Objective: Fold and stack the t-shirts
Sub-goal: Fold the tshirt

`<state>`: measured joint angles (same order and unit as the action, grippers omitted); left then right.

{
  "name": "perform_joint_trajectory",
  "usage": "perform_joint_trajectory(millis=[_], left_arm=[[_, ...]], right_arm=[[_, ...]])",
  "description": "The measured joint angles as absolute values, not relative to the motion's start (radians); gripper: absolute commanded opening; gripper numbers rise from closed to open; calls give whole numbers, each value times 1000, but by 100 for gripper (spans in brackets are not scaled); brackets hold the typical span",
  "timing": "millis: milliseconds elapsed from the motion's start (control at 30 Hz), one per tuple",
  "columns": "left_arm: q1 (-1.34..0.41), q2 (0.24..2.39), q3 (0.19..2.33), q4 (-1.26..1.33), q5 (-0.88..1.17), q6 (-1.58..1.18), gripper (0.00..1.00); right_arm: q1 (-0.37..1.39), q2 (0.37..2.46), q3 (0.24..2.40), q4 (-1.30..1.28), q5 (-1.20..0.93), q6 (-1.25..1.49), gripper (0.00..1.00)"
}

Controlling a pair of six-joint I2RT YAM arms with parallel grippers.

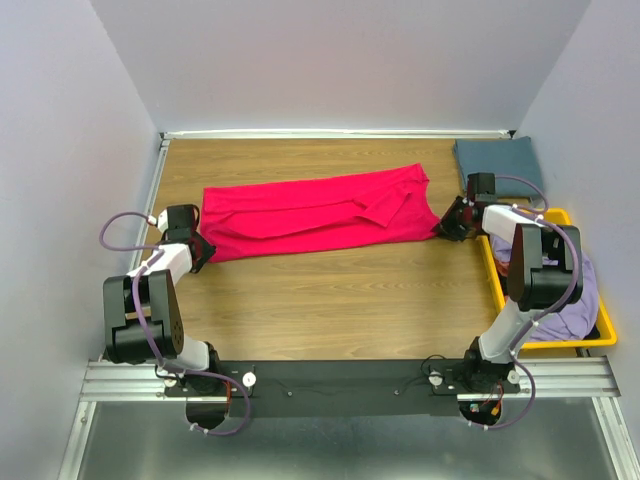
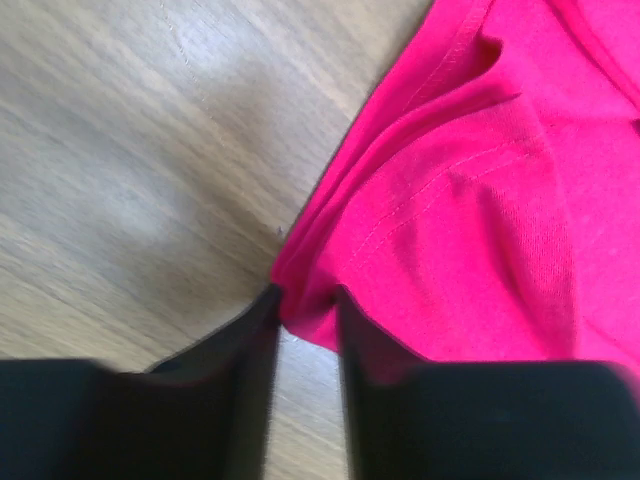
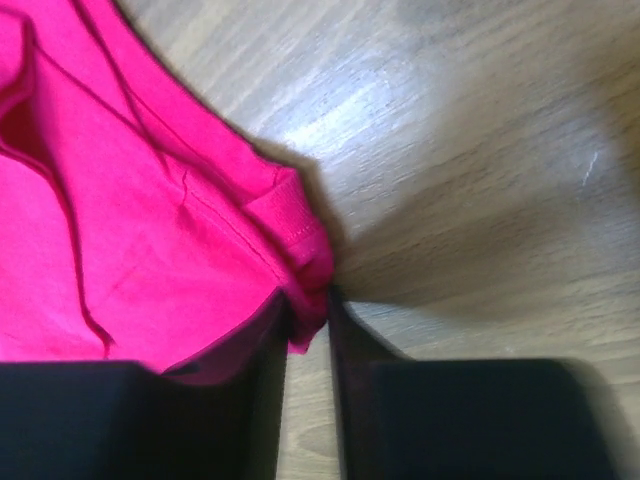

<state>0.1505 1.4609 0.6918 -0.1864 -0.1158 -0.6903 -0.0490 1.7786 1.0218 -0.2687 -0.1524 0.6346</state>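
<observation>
Two nips | left gripper (image 2: 307, 296), right gripper (image 3: 310, 302) grasp soft crimson t-shirt (image 1: 310, 212) hems | woodgrain table (image 1: 330, 295)

Right gripper (image 3: 309, 308) pinches the hemmed corner of the pink shirt (image 3: 130, 230), dark fingers nearly together. Shirt lies creased on the wooden table (image 3: 480, 150).

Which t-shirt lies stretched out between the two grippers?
The crimson-pink t-shirt; the blue-grey one lies folded in the corner, the lavender one in the yellow bin.
</observation>
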Motion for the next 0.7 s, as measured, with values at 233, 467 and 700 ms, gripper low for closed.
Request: perform_joint_trajectory(millis=[233, 467, 700], left_arm=[[163, 1396, 633, -192, -125, -735, 0], [234, 1237, 572, -264, -133, -802, 0], [248, 1204, 507, -287, -113, -852, 46]], right_arm=[[-61, 1777, 1000, -249, -155, 636, 1], [-106, 1699, 902, -239, -159, 648, 1], [-107, 1625, 823, -239, -161, 657, 29]])
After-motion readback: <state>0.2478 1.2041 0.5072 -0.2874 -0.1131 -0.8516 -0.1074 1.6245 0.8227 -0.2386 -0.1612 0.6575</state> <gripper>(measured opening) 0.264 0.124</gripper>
